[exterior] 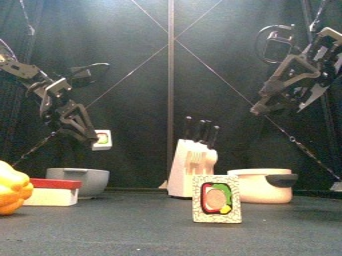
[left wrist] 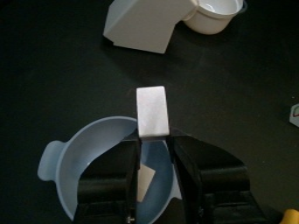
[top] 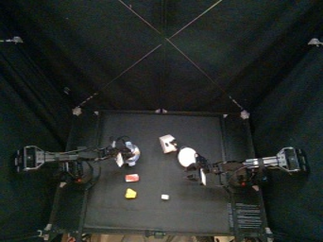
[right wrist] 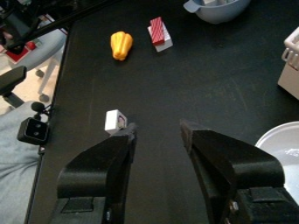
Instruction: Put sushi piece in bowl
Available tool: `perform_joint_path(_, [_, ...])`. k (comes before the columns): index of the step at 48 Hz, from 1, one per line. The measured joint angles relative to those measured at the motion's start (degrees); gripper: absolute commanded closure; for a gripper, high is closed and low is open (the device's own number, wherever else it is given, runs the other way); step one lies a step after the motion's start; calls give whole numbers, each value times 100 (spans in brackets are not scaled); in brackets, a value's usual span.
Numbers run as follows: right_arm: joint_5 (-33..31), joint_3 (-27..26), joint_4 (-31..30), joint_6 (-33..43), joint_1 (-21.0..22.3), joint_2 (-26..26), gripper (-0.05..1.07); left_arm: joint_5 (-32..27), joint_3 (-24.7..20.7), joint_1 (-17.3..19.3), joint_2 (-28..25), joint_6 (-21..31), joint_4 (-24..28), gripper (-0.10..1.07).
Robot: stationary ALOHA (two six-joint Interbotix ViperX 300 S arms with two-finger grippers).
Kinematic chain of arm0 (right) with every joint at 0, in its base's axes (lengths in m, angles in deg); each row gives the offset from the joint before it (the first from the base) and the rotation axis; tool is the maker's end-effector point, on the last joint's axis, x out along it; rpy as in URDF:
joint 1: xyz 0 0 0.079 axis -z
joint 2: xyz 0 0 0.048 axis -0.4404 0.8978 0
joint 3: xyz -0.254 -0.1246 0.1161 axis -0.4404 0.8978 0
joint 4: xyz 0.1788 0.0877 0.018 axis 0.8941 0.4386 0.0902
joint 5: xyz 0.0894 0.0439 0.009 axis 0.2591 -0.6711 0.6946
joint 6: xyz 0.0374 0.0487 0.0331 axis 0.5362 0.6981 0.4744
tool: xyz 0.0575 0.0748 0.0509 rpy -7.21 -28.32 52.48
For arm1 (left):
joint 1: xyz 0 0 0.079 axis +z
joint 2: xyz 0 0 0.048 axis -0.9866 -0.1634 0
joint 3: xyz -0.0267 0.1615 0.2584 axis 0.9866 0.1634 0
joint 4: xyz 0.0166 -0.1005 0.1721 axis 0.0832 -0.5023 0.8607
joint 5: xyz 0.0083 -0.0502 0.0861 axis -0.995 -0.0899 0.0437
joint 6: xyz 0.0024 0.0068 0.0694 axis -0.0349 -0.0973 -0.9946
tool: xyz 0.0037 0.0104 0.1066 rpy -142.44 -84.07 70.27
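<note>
Closest to the front edge of the table (exterior: 134, 235) there's a little white-rimmed roll (exterior: 217, 200) standing on its side with nothing near it, so I reckon it's just a spare. Off to the left are a yellow piece (exterior: 11, 188) and a red-and-white block (exterior: 54, 192) lying side by side, looks like clutter to pick around. Just behind the block sits the bowl (left wrist: 82, 153), flat on the table on the left arm's side, which is probably why that arm gets the job. The left gripper (left wrist: 158, 140) hangs above it, not touching, pinching a flat white slab that pokes out past the jaw tips. I take that for the sushi piece (left wrist: 152, 109) seen edge-on, though I can't make out its face. From the wrist view it lines up over the bowl's rim more than over the middle, so letting go right here could clip the edge or bounce out. I'd nudge it further in first. Further back in the middle are a white knife block (exterior: 197, 165) and a white dish (exterior: 261, 185). The right gripper (right wrist: 155, 127) is parked up high on its own side, jaws spread and empty, keeping out of the way.
</note>
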Motion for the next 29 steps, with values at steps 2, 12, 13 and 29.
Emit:
perform_joint_path(2, [0,0,0,0,0,0,21,9,26,-9,-9,9,-18,22])
perform_joint_path(12, [0,0,0,-9,0,0,21,18,79,-18,-9,0,-141,13])
perform_joint_path(13, [-9,0,0,-9,0,0,21,18,70,-18,-9,0,-141,13])
perform_joint_path(29, [0,0,0,-9,0,0,21,18,70,-18,-9,0,-149,13])
